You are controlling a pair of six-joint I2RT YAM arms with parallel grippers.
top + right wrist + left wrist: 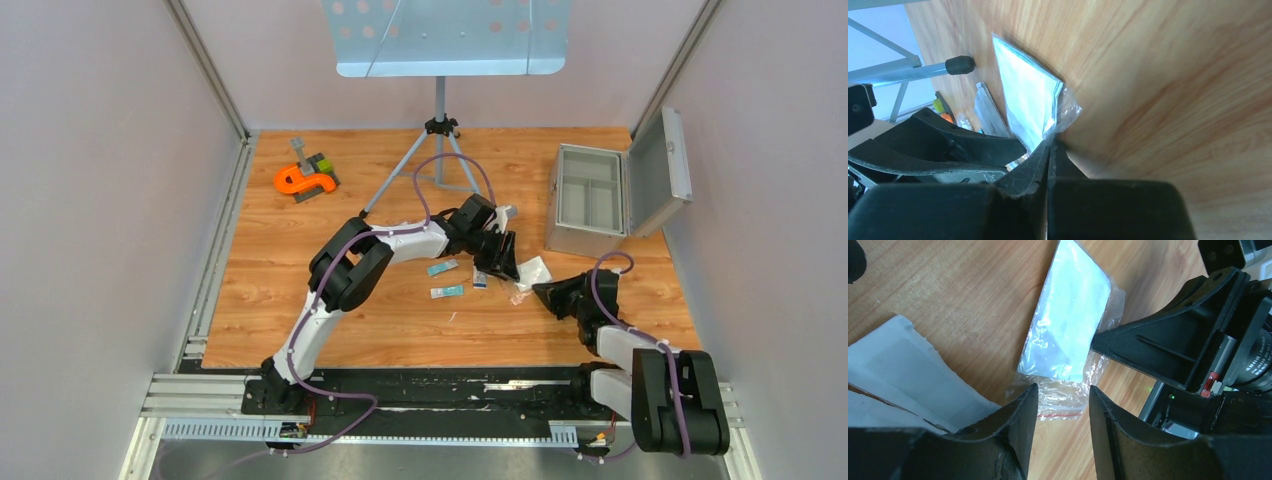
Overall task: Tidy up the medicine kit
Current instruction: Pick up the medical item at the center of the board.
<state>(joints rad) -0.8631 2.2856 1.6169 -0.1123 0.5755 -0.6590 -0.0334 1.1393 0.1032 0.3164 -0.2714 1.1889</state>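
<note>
On a wood-grain table [300, 300], the boxy silver-grey aluminium medicine kit [580, 242] sits at the far right, its hinged lid swung open (a grey divided tray shows inside). Near the table's centre, two black arms meet over a clear zip-lock plastic bag [1068, 325] holding a white pad. The right gripper [1050, 142] pinches the bag's edge, jaws closed on the plastic. The left gripper [1063, 395] hovers, jaws apart, at the bag's red-striped end. Small teal packets [447, 291] lie just left.
</note>
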